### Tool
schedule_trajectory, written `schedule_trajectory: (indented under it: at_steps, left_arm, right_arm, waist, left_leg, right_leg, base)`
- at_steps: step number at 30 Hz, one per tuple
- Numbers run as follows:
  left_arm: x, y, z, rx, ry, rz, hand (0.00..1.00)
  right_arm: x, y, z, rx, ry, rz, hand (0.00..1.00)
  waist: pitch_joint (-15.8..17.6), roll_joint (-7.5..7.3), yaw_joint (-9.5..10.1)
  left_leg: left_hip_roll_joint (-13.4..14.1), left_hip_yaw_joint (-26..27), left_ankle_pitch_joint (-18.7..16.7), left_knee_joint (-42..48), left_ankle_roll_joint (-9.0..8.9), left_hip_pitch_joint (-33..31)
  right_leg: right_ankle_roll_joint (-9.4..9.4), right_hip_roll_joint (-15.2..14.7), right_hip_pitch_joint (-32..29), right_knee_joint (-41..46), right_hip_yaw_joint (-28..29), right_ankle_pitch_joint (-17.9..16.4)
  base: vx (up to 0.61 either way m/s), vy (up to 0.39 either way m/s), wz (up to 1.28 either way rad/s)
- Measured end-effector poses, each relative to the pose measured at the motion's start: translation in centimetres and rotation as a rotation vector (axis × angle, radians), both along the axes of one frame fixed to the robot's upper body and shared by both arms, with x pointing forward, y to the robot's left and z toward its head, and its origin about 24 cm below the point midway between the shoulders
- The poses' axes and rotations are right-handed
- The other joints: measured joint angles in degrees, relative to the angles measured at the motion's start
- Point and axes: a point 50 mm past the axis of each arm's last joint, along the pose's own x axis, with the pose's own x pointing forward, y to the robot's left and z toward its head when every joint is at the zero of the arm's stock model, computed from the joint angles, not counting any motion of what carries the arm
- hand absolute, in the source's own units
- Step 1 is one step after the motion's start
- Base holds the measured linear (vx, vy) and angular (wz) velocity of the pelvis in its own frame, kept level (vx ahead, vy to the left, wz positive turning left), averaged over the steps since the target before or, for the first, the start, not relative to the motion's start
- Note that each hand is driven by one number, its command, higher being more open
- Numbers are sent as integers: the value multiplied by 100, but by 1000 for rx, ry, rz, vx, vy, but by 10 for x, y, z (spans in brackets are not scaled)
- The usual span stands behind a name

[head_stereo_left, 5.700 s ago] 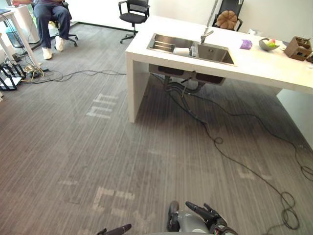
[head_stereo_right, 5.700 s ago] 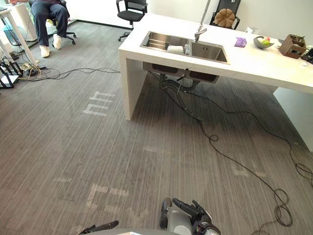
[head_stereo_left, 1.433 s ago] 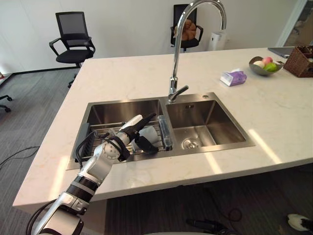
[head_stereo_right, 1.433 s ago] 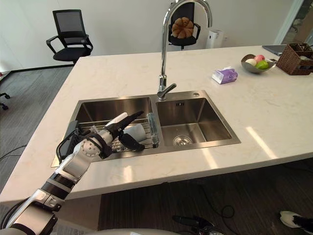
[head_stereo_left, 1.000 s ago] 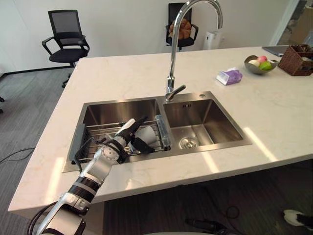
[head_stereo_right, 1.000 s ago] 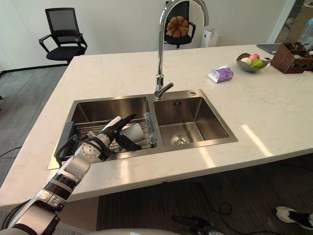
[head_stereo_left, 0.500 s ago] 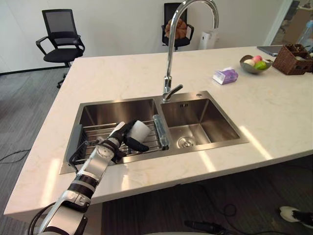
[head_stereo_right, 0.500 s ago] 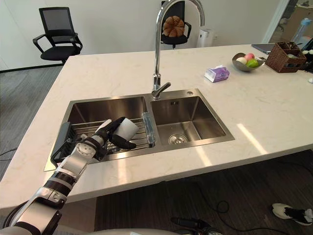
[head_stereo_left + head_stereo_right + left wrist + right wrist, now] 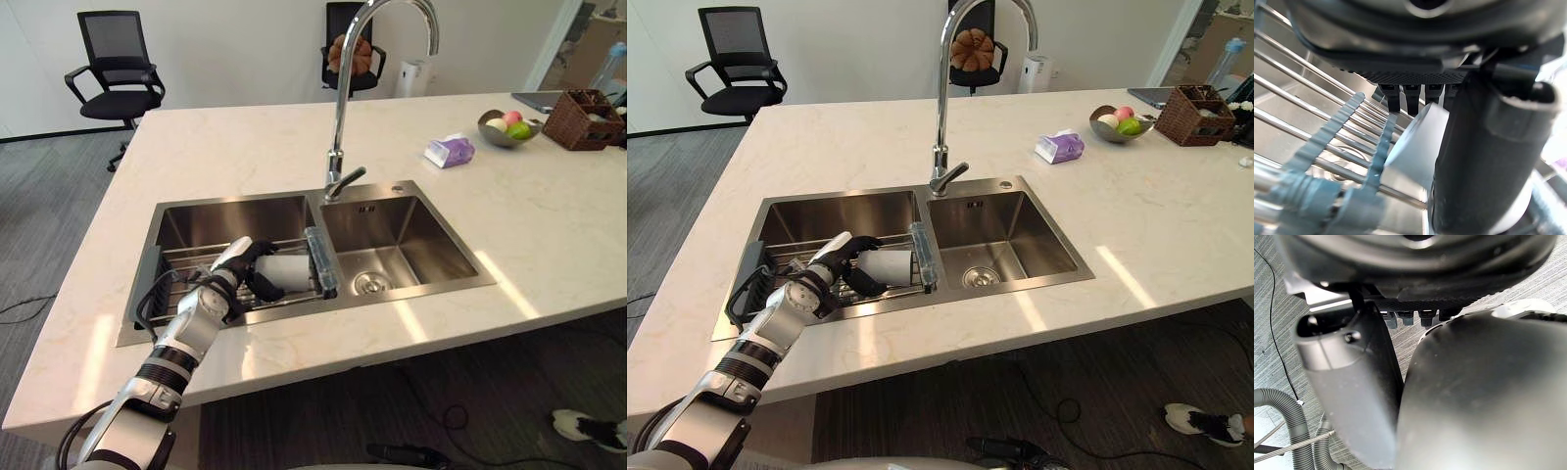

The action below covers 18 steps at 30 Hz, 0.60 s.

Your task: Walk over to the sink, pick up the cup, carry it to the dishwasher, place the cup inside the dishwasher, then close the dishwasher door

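One white cylindrical cup (image 9: 286, 266) gripped in the double stainless-steel sink (image 9: 431, 240)

Left hand (image 9: 240, 269) is curled round the cup, fingers over it, thumb below. The cup lies on its side on the wire rack (image 9: 191, 259) in the sink's left basin. The rack's bluish plastic end piece lies along the sink's divider, just beside the cup. Tall chrome gooseneck tap (image 9: 338, 117) stands behind the divider. Well right of the sink, on the smooth cream stone counter (image 9: 245, 147): purple tissue pack (image 9: 449, 152), grey fruit bowl (image 9: 505, 125), brown wicker basket (image 9: 583, 106). Right hand (image 9: 1347, 382) hangs over grey carpet, open.
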Motion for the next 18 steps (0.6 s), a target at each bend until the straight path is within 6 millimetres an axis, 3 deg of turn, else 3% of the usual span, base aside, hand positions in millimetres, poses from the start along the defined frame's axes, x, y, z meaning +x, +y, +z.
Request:
schedule_trajectory:
  at_steps: [7,18]
  left_arm:
    - [3,-6,6,106,-12,-105,0]
    - [2,-5,10,106,-61,-158,0]
  right_arm:
    - [0,0,0,1,-3,4,100]
    - [1,0,0,-3,-12,45,100]
  waist:
    - [0,0,-5]
    - [0,3,0]
  left_leg:
    - [-7,-2,0,-14,1,-3]
    - [-33,-50,14,-22,22,-39]
  right_leg:
    - [0,-3,-2,0,-10,0]
    - [0,-27,-13,2,-67,0]
  base:
    - [0,0,0]
    - [0,0,1]
